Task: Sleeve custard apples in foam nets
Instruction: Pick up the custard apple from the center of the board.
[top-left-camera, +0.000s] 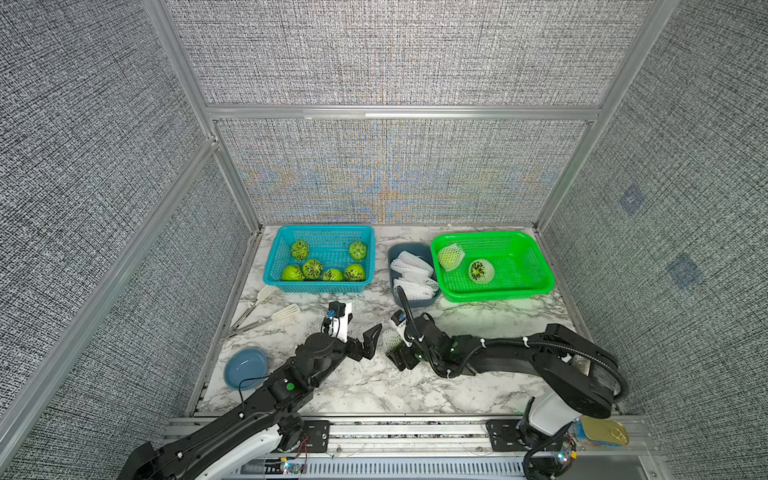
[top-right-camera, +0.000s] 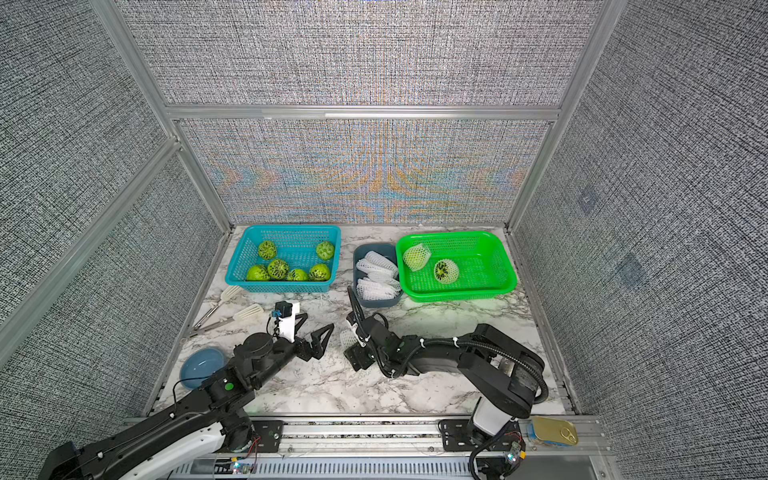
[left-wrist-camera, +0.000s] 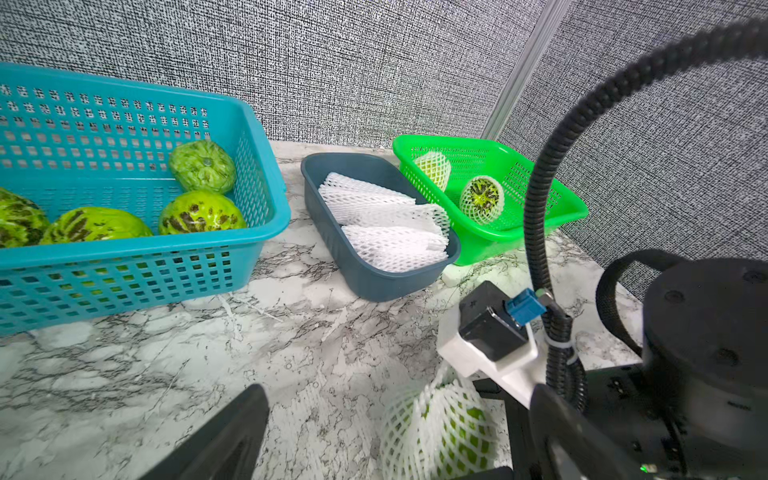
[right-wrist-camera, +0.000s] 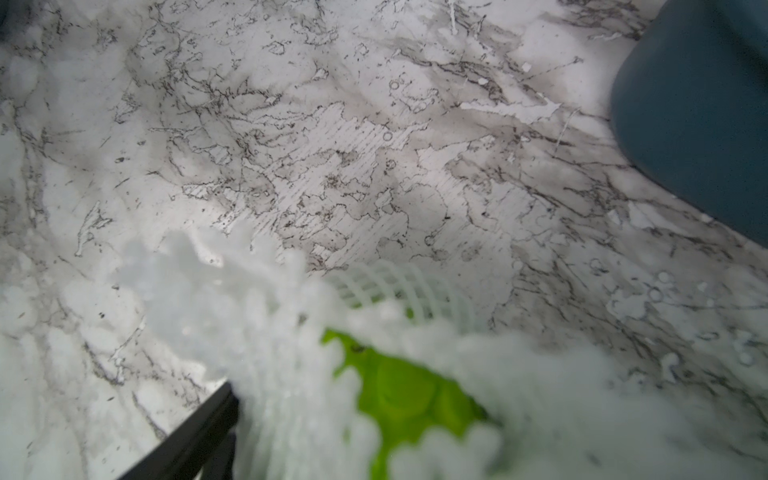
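- Can (top-left-camera: 604, 432), flat and gold-lidded: lay on the near rail beside the right arm's base.
- Marble table (top-left-camera: 374, 386): white with grey veins; bore everything listed below.
- Blue bowl (top-left-camera: 246, 368): stood at the near left edge, beside the left arm.
- Left gripper (top-right-camera: 319, 323): jaws were spread wide with nothing between them; hung low over the table's middle, pointed toward the right arm.
- Right gripper (top-right-camera: 352, 341): faced the left one across a small gap, one jaw on each side of a netted custard apple (left-wrist-camera: 436, 432); whether the jaws pressed on it could not be told.
- Netted custard apple: green skin showed through the white mesh; whether it rested on the table or hung just over it was unclear.
- White slotted tongs (top-left-camera: 286, 311): lay left of centre, just in front of the blue basket.
- Blue basket (top-left-camera: 320, 227): far left; held six bare custard apples (top-left-camera: 312, 269), four along its near wall and two farther back.
- Dark tray (left-wrist-camera: 374, 278): stood between the two baskets; held the loose foam nets (top-left-camera: 411, 270), flat and piled.
- Green basket (top-left-camera: 498, 296): far right, just beside the tray; held two more netted fruits (top-left-camera: 481, 271) toward its left end.
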